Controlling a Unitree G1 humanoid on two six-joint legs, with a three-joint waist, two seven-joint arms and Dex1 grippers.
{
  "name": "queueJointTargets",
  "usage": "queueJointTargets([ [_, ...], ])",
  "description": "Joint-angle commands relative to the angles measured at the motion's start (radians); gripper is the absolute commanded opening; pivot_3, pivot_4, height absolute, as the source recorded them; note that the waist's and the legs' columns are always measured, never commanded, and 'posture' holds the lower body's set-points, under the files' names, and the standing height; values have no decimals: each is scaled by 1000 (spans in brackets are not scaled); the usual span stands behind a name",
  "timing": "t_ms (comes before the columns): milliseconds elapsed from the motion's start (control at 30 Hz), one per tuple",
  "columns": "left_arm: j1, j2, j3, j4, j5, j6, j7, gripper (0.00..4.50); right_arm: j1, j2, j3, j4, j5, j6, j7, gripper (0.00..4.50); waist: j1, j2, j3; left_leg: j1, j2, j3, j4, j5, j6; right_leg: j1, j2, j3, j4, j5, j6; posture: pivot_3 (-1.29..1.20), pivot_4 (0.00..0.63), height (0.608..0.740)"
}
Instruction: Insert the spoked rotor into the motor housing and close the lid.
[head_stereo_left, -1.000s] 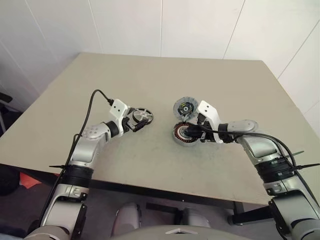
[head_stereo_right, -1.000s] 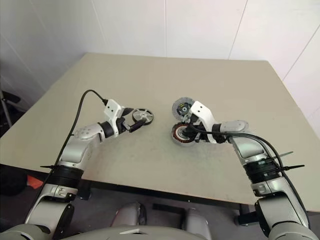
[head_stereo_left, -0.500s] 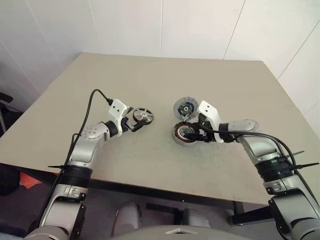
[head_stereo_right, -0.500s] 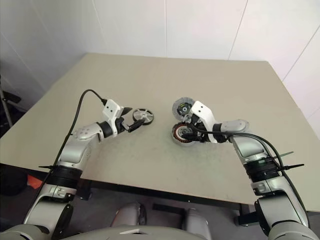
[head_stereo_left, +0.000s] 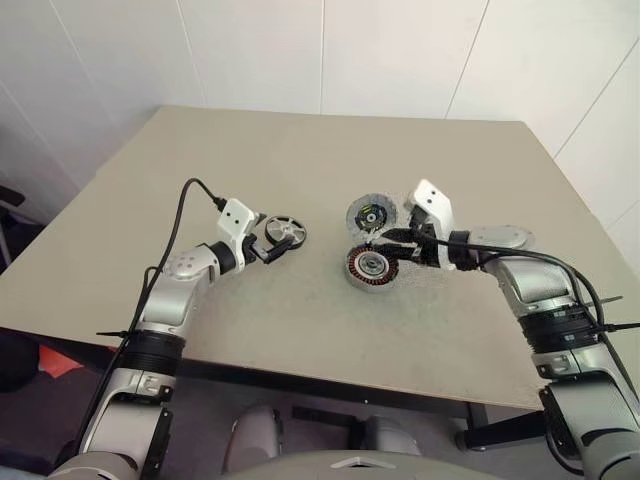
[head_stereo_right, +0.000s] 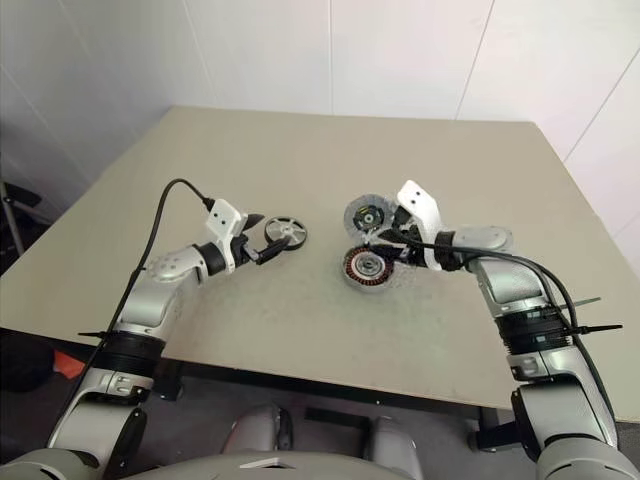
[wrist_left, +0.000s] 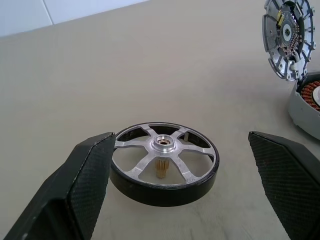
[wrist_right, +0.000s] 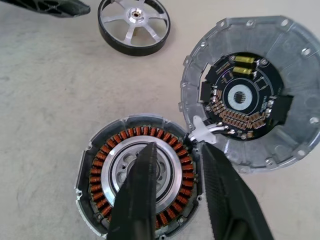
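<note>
Straddling the spoked rotor (wrist_left: 164, 169) with spread fingers: left gripper (wrist_left: 180, 175) | right gripper (wrist_right: 177, 197) hovering nearly closed, empty, over the motor housing (wrist_right: 100, 200) | the lid (wrist_right: 295, 100) standing on edge alongside.

The rotor (wrist_left: 164, 165), a silver six-spoked wheel with a dark outer rim and a small brass shaft under its hub, is laid flat on the table, well apart from the other two parts. The housing (wrist_right: 140, 185) is set open side up, its ring of copper windings and silver hub exposed. The lid (wrist_right: 252, 90) stands on edge just beside it, inner face showing, a dark circuit board seen inside the grey rim.
</note>
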Motion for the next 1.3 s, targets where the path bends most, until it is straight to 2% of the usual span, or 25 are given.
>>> queueJointTargets([
  [33, -17, 1, 6, -14, 3, -23, 7, 4500, -18, 7, -4, 26, -7, -21, -10, 303, 0, 0, 0, 0, 0, 0, 0, 0, 0, 0, 0, 0, 0, 0, 0, 0, 0, 740],
  [67, -17, 0, 6, -14, 3, -23, 7, 4500, -15, 9, 2, 30, -10, -25, -10, 31, 0, 0, 0, 0, 0, 0, 0, 0, 0, 0, 0, 0, 0, 0, 0, 0, 0, 740],
  [400, -15, 3, 10, -20, 4, -24, 15, 4500, -12, 21, 40, 51, -50, -59, -21, 31, 0, 0, 0, 0, 0, 0, 0, 0, 0, 0, 0, 0, 0, 0, 0, 0, 0, 740],
  [1300, -21, 21, 27, -6, 2, -36, 26, 4500, 98, 4, 51, -128, -34, 23, -6, 31, 1, 0, 0, 0, 0, 0, 0, 0, 0, 0, 0, 0, 0, 0, 0, 0, 0, 740],
])
